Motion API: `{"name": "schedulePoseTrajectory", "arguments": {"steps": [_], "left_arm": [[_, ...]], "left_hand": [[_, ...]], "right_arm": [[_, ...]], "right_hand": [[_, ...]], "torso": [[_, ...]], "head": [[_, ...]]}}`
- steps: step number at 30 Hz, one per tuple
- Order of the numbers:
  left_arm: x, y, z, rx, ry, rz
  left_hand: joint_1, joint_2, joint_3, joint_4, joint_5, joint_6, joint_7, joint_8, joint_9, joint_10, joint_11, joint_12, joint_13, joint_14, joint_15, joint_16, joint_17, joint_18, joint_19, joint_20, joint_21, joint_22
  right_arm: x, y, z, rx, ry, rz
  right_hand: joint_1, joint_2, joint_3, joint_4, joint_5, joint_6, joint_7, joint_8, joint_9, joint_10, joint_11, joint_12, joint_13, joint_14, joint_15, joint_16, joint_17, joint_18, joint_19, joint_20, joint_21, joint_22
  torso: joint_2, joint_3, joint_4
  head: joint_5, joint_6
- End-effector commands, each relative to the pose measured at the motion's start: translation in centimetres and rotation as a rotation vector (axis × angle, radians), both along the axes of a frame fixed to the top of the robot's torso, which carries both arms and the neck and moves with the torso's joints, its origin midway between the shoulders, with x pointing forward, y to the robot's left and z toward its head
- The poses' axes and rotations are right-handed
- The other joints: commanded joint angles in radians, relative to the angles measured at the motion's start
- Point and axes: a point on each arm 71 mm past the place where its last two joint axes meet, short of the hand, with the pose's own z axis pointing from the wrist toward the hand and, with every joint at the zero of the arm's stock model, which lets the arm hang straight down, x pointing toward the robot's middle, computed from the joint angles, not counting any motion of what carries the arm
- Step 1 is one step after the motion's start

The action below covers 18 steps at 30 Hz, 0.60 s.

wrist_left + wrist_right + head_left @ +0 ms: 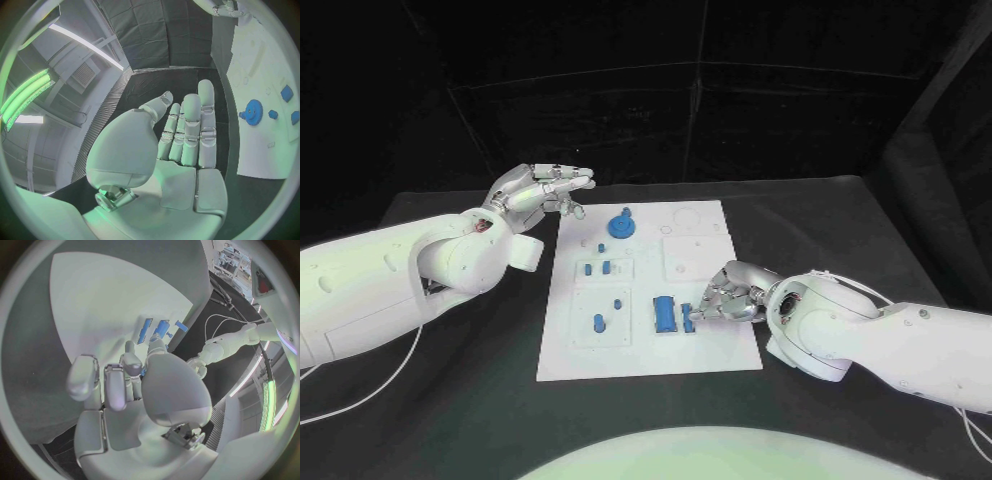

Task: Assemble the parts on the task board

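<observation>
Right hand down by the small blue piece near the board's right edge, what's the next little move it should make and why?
Probably let go of the small blue part in its slot and draw the hand away. The right hand has its fingertips curled down right at that part, beside the larger blue block on the task board, but a firm grip cannot be told yet. The left hand is open, off the board's far left corner.
</observation>
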Motion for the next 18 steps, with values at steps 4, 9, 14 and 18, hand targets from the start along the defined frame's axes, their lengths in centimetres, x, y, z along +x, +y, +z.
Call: {"name": "schedulePoseTrajectory", "arguments": {"steps": [4,9,14,18], "left_arm": [[0.3,0.2,0.1,-0.005,-0.021,0.014],[0.9,0.7,-0.1,0.0,-0.032,0.05],[2.0,1.6,-0.7,-0.004,-0.035,0.096],[2.8,2.2,-1.3,-0.016,-0.035,0.144]], "left_hand": [[0.0,0.01,-0.009,0.001,-0.001,0.0,-0.006,0.01,0.001,-0.003,-0.003,0.012,0.001,-0.016,0.0,0.001,-0.004,0.005,-0.005,0.003,-0.01,-0.004],[0.0,0.015,-0.016,0.003,-0.002,0.008,-0.006,0.019,0.0,0.006,-0.001,0.015,-0.003,-0.105,0.008,-0.105,-0.058,0.005,-0.089,0.009,-0.079,-0.042],[0.004,0.024,0.011,0.008,-0.001,0.022,0.0,0.019,-0.002,0.044,0.012,-0.034,-0.007,-0.175,0.04,-0.416,-0.203,0.003,-0.232,0.046,-0.226,-0.139],[-0.028,0.01,0.013,0.03,0.001,0.021,0.002,0.007,-0.002,0.071,0.014,-0.091,-0.006,-0.175,0.069,-0.588,-0.268,0.004,-0.277,0.076,-0.306,-0.206]], "right_arm": [[2.0,-1.2,1.3,0.403,-0.012,-0.02],[5.4,-3.1,2.2,0.632,-0.014,-0.09],[9.3,-4.3,2.1,0.821,-0.048,-0.163],[11.5,-4.7,1.9,0.89,-0.111,-0.215]], "right_hand": [[0.081,0.028,0.007,-0.04,0.05,-0.03,0.017,-0.02,-0.013,-0.137,0.021,-0.227,-0.201,0.0,0.019,-0.142,-0.191,0.035,-0.112,0.015,-0.151,-0.25],[0.181,0.074,0.028,-0.072,0.081,-0.06,0.058,-0.061,-0.038,-0.349,0.065,-0.563,-0.455,-0.249,0.067,-0.693,-0.725,0.076,-0.338,0.055,-0.523,-0.652],[0.26,0.092,0.042,-0.076,0.038,-0.025,0.097,-0.15,-0.103,-0.322,0.123,-0.83,-0.751,-0.353,0.138,-1.063,-0.945,0.09,-0.421,0.128,-0.838,-0.847],[0.276,0.095,0.047,-0.082,0.033,0.019,0.091,-0.207,-0.149,-0.259,0.122,-0.911,-0.894,-0.344,0.157,-1.202,-1.055,0.086,-0.397,0.155,-0.965,-0.93]], "torso": [[-0.02,-0.008,0.0026],[-0.046,-0.0157,0.0011],[-0.077,-0.0227,-0.0029],[-0.091,-0.0221,-0.0056]], "head": [[-0.008,0.015],[-0.01,0.028],[-0.005,0.051],[-0.005,0.065]]}}
